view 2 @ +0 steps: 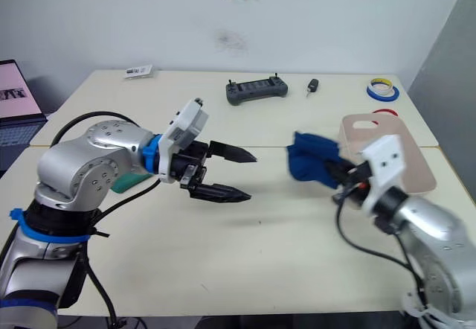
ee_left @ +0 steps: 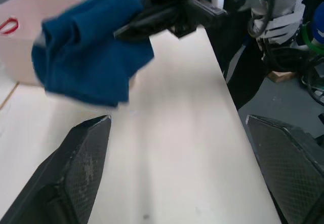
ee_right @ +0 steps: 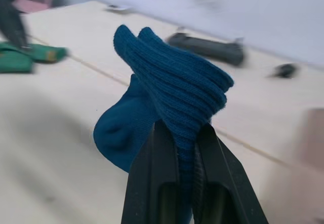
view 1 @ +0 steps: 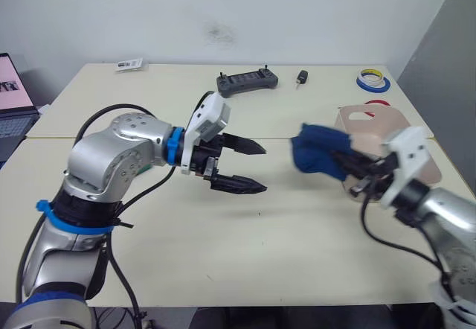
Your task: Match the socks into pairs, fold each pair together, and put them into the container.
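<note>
My right gripper (ee_right: 177, 133) is shut on a bundle of royal blue socks (view 1: 320, 150), held above the table just to the left of the pale pink container (view 1: 387, 124). Two ribbed cuffs of the socks (ee_right: 172, 77) stick up between the fingers. My left gripper (view 1: 262, 169) hangs open over the table's middle, empty, pointing toward the blue socks (ee_left: 91, 57) with a gap between them. Green socks (view 2: 123, 181) lie on the table behind my left arm, partly hidden by it; they are also in the right wrist view (ee_right: 25, 57).
A dark grey controller (view 1: 247, 82), a black key fob (view 1: 301, 79) and a blue-and-yellow tape roll (view 1: 372, 81) lie along the far edge. A red ring (view 1: 377, 103) sits behind the container. A laptop (view 1: 15, 98) stands at far left.
</note>
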